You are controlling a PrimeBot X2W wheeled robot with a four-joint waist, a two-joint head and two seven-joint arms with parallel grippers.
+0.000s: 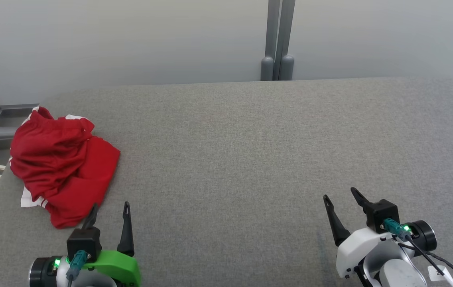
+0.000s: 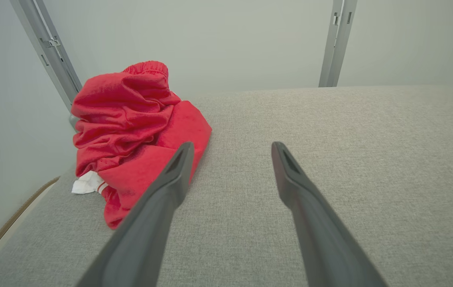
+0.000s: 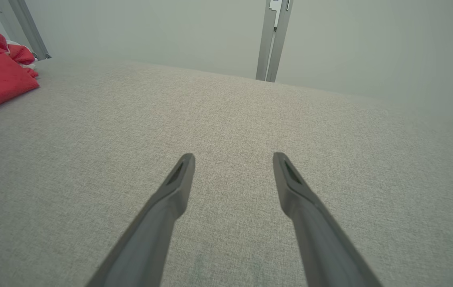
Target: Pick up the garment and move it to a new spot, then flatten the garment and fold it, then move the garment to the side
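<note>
Left gripper (image 1: 111, 204), fingers apart and empty, sat just beside the garment (image 1: 63, 163), likely poised for pickup; right gripper (image 1: 339, 193), also apart, stood well away from it.

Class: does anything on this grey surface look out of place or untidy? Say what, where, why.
The red garment lies crumpled in a heap by the grey surface's left edge, white trim poking out, not flat. Nothing else looks odd.

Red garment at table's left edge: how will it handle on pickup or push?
Likely floppy: the red garment lies crumpled in soft folds, so it should drape from a pinch point. Probably light: the fabric looks thin. A push would likely bunch it on the textured grey table, not slide it.
</note>
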